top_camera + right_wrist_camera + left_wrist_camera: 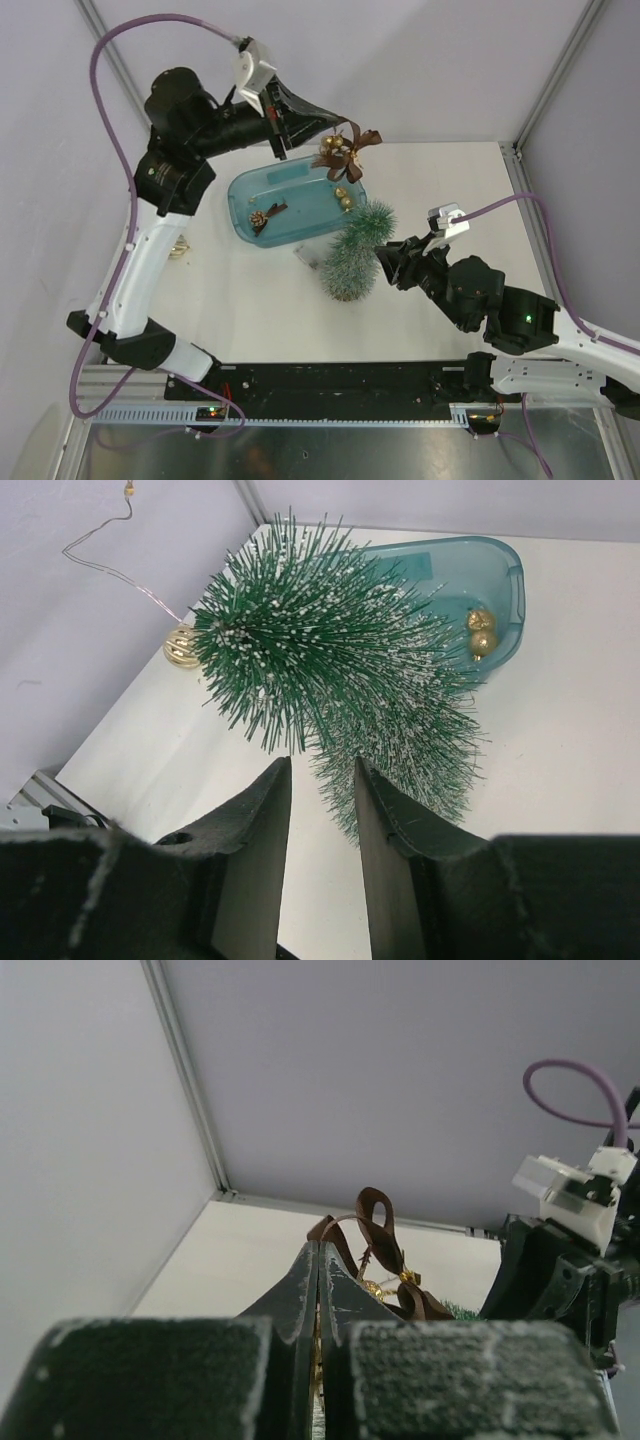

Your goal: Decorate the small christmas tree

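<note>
Overhead, the left pincer (335, 124) holds a brown ribbon ornament (347, 148) high above the blue tub (245, 200), seemingly lifted for hanging on the small christmas tree (353, 252). The tree sits on the table (450, 200) just beside the tub, and the right pincer (393, 262) waits at its side, probably to steady it. From the left wrist, the fingers are pressed together on the ornament's ribbon. From the right wrist, the jaws stand partly apart and empty, with the tree just beyond their tips.
</note>
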